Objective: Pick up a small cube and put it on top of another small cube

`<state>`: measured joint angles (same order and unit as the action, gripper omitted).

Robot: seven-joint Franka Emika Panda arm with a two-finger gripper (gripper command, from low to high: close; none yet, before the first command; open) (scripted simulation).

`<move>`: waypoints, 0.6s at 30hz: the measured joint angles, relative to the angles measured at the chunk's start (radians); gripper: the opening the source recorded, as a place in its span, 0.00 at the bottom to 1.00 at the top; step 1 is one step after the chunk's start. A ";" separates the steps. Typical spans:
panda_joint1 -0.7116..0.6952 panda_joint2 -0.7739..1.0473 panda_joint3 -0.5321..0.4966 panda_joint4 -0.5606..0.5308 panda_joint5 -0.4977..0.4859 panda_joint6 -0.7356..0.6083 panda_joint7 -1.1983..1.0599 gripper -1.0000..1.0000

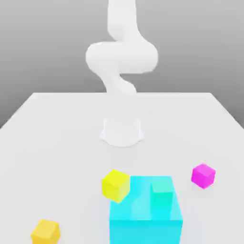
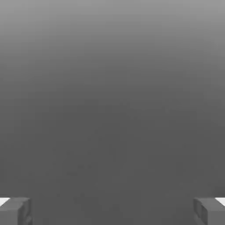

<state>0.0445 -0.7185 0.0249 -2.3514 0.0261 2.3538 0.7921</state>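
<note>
Fingers of the hand [image 2: 112, 212] spread wide, with nothing between them. Magenta cube [image 1: 203, 176] lying on the table [image 1: 62, 157], near the big cyan block [image 1: 146, 209], toward the exterior view's right. Teal cube [image 1: 161, 191] on top of that block.

In the exterior view the white arm [image 1: 121, 57] stands on its round base [image 1: 122, 132], its lower link rising upright to a bulky, sideways-lying joint section [image 1: 122, 57] — and above that a thick link [image 1: 122, 19] runs straight up to the picture's top edge. In the hand view the gripper [image 2: 112, 212] is open — its two fingers [image 2: 208, 211] stand well apart, one near each side edge, level with each other, with nothing held between them.
</note>
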 joint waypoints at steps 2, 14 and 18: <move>0.044 0.079 0.026 -0.047 0.023 0.051 -0.007 0.50; 0.257 0.518 0.238 -0.312 0.076 0.337 0.013 0.50; 0.324 0.666 0.315 -0.400 0.012 0.433 0.077 0.50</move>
<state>0.3681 -0.0521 0.3397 -2.7510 0.0379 2.7866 0.8695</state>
